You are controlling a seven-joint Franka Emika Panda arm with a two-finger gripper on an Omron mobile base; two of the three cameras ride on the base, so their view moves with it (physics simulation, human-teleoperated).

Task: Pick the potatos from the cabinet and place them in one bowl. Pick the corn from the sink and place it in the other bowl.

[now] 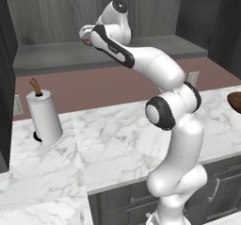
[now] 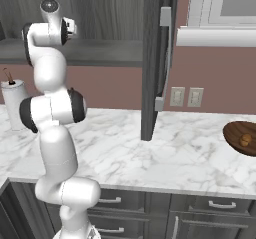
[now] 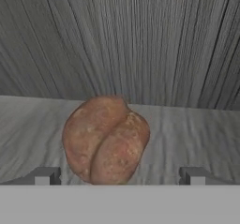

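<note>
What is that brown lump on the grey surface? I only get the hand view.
Observer: A potato on the cabinet shelf; the left base view shows the arm reaching up to it above a marble counter.
Operator: Anything on that counter?
Observer: A paper towel roll stands at its left.
Operator: Where could the potato go?
Observer: The right base view shows a dark brown wooden bowl at the right, a small tan lump inside.

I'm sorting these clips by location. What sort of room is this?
Most likely a kitchen, computer-rendered: a white marble counter over dark grey drawers, an open dark wood-grain wall cabinet holding a reddish-brown potato, and a white paper-towel roll on its stand.
</note>
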